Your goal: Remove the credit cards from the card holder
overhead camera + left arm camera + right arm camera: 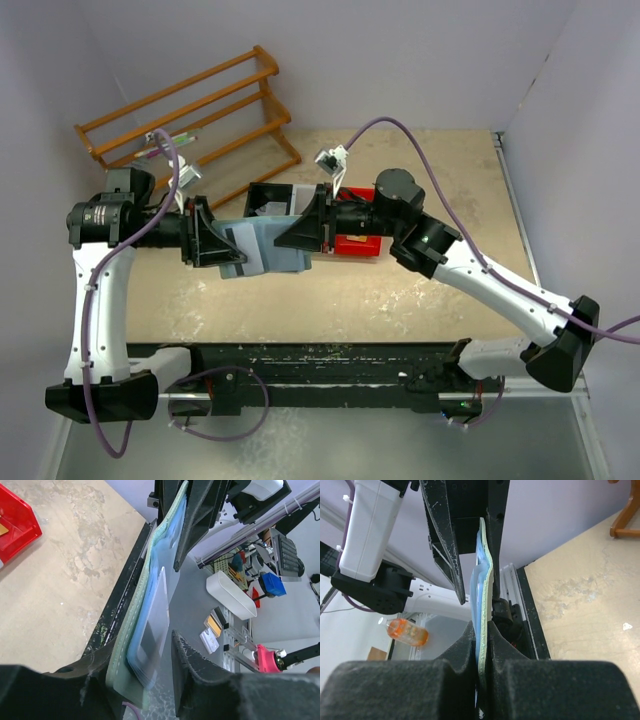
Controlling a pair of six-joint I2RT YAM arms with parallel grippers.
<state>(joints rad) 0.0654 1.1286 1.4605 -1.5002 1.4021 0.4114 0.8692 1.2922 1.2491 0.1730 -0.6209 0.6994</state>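
between the right fingers (454,652) sits the card holder (482,595).

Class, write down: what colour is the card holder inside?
The card holder is pale blue inside, edged light green; best in left wrist view.

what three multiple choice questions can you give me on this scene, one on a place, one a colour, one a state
1. Where is the card holder?
A. in the air between the two arms
B. flat on the tabletop
C. on the wooden rack

2. What colour is the bin partly under the right arm?
A. blue
B. red
C. green

3. How is the right pincer?
A. shut on the card holder
B. open and empty
C. shut on a pen

1 A: it spans the gap between the arms.
2 B: its walls are plainly red.
3 A: both fingers press its faces in the right wrist view.
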